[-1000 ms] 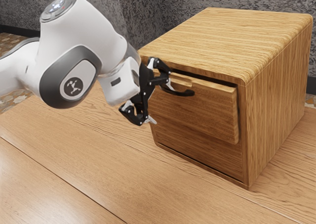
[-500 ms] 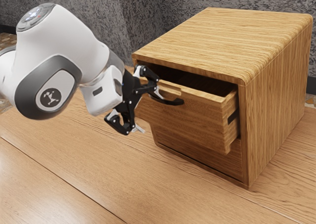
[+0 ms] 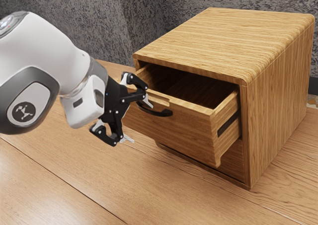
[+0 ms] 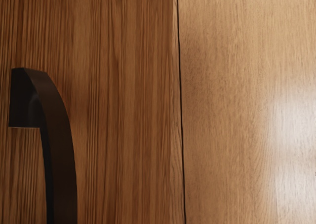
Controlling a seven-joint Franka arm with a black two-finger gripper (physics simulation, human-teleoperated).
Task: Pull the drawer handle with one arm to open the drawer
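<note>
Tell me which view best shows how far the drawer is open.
The exterior view: the drawer juts well out of the cabinet, its inside visible. The wrist view shows its front and handle close up.

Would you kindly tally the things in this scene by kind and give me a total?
wooden cabinet: 1
open drawer: 1
black drawer handle: 1
gripper: 1
wooden table: 1
Total: 5

Drawer (image 3: 175, 131) out — pincer (image 3: 136, 121) at handle (image 3: 158, 112)
</note>
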